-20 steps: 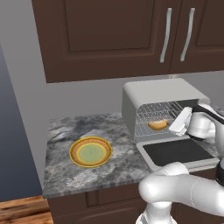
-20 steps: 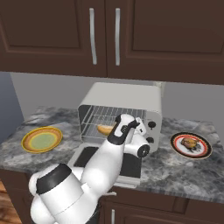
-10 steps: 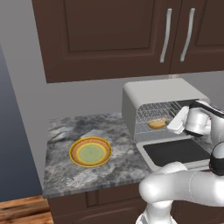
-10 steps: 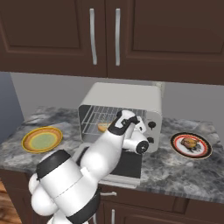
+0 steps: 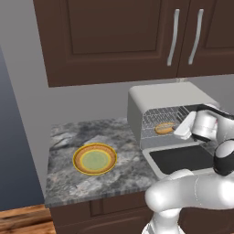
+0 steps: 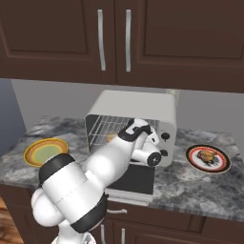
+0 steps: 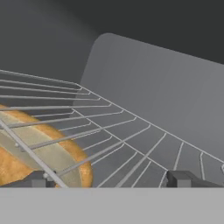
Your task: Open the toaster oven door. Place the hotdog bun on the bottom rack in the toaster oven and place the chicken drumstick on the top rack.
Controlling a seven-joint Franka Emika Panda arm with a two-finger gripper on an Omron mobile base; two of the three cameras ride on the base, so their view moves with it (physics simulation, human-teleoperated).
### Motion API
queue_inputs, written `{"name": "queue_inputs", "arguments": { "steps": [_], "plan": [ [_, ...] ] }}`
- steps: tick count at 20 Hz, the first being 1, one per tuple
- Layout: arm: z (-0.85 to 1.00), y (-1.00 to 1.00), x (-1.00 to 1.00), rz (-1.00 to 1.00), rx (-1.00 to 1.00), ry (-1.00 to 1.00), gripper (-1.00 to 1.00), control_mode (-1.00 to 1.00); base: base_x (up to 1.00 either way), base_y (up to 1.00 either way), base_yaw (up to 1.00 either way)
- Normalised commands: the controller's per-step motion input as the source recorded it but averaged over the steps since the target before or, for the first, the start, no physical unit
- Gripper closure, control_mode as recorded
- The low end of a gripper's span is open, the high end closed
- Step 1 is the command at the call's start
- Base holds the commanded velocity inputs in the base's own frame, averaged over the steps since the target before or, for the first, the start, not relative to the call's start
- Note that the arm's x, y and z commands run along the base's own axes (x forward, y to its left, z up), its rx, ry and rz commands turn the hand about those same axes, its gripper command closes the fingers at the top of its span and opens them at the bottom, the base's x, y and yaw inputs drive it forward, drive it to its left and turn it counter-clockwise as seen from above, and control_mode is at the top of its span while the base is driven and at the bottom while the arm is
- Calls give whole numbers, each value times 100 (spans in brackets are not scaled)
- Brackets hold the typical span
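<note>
The light-grey toaster oven (image 5: pixel 167 98) stands on the counter with its door (image 5: pixel 183 157) folded down flat. The hotdog bun (image 5: pixel 164 128) lies inside on the bottom rack (image 5: pixel 153 132), below the top rack (image 5: pixel 167 114). My gripper (image 5: pixel 179 131) is at the oven mouth, just right of the bun. In the hand view the gripper (image 7: pixel 111 181) is open, with the bun (image 7: pixel 48 151) at the left behind thin rack wires and nothing held. The chicken drumstick (image 6: pixel 207 156) rests on a dark-rimmed plate (image 6: pixel 224 164) right of the oven.
An empty yellow plate (image 5: pixel 94 159) sits on the marble counter (image 5: pixel 68 183) left of the oven. Dark wall cabinets (image 5: pixel 137 36) hang above. The open door juts past the counter's front edge, and my arm arches over it.
My hand has moved up and to the left a little at the oven mouth and the arm's elbow has swung. The jaws stay open and the bun has shifted a little.
</note>
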Motion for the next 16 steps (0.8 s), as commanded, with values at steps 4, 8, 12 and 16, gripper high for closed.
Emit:
{"name": "queue_inputs", "arguments": {
  "steps": [4,8,12,16],
  "plan": [
    [0,-7,22,0,0,-4,-100,-100,0,0,0],
    [0,-4,20,0,0,-5,100,-100,0,0,0],
    [0,-11,19,1,0,-4,100,-100,0,0,0],
    [0,-12,9,3,0,-3,100,-100,0,0,0]
  ]
}}
